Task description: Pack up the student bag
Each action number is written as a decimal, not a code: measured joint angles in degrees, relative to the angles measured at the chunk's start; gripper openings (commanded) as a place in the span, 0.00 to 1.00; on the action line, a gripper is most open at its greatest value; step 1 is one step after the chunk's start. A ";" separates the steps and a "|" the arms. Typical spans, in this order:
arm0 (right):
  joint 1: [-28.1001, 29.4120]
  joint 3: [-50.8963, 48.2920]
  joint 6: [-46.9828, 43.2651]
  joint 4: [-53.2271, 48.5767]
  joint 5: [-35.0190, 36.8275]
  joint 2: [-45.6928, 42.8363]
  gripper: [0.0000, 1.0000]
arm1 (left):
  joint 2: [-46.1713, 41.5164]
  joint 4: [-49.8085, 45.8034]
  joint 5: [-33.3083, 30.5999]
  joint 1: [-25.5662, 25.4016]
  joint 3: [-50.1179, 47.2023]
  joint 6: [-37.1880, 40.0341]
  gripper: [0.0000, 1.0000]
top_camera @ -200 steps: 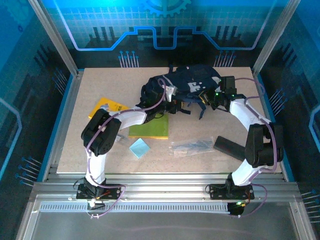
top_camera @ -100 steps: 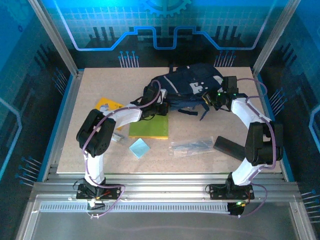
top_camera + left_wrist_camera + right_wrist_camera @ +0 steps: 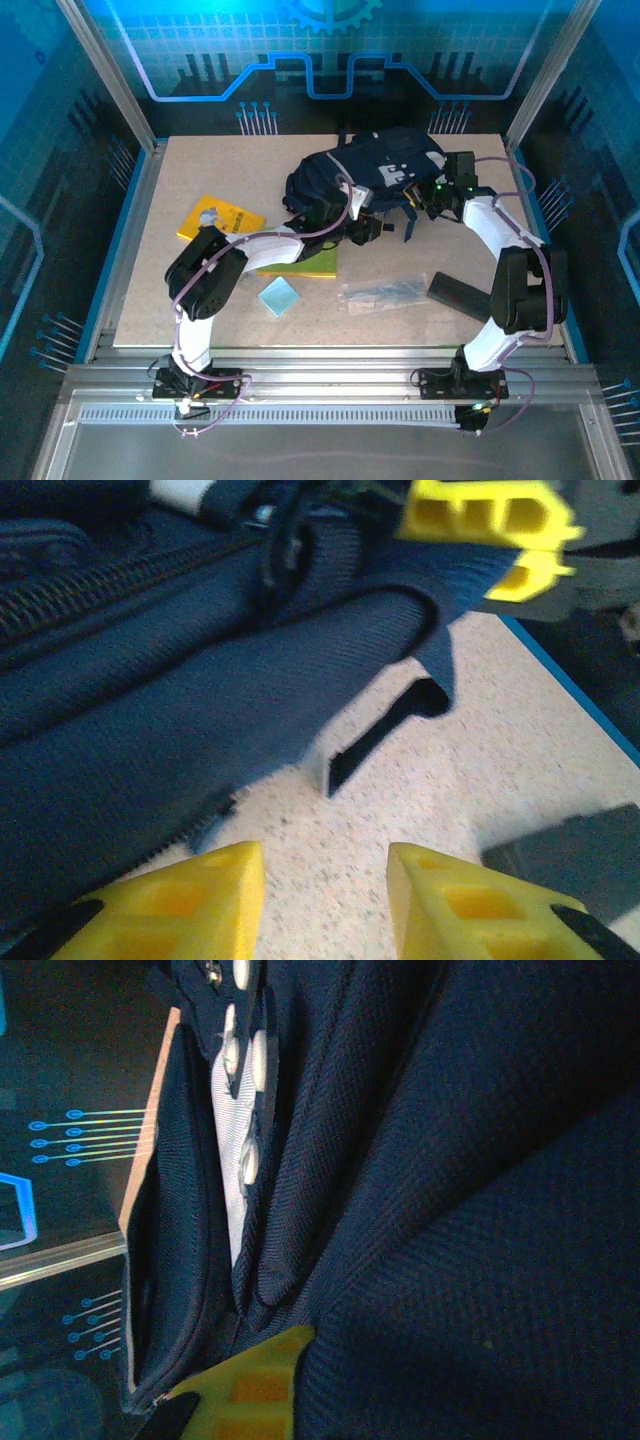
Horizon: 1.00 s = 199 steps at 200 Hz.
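**A:** How far along is the packing?

**B:** Barely begun, I'd judge. The bag (image 3: 375, 172) lies slumped at the far middle of the table (image 3: 150, 300), and none of the loose things has gone in.

**A:** What is left out?

**B:** Largest first. The green pad (image 3: 310, 265) lies just on the near side of the bag, partly under the left arm. The yellow book (image 3: 222, 218) is to its left. The black case (image 3: 462, 293) sits near the right arm, with the clear packet (image 3: 385, 291) beside it. The blue square (image 3: 279, 296) is by the pad's near edge.

**A:** And the grippers?

**B:** The left gripper (image 3: 325, 900) has its fingers parted with nothing between them. It is low over the table at the bag's near edge, facing a loose strap (image 3: 375, 735). The right gripper (image 3: 420, 193) is pressed against the bag's right side. In its wrist view navy cloth drapes over one yellow finger (image 3: 250, 1390). It may be pinching the fabric, for it is closed.

**A:** So what remains?

**B:** As I read it, nearly everything. The bag must be held open, then each item put inside.
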 measured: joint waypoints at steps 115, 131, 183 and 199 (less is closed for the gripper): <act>1.33 -0.02 3.17 3.91 0.46 -0.94 0.00 | 8.37 3.19 -12.37 -0.35 7.67 1.53 0.39; 1.38 -0.02 3.61 4.39 0.42 -0.94 0.00 | 10.05 4.09 -14.29 -0.52 8.83 1.86 0.36; 1.49 -0.07 4.02 4.92 0.31 -0.94 0.00 | 12.44 6.99 -18.80 -0.59 9.75 3.39 0.00; 1.44 -0.07 3.98 4.94 0.15 -0.94 0.00 | 12.41 7.52 -18.60 -0.39 9.68 3.91 0.00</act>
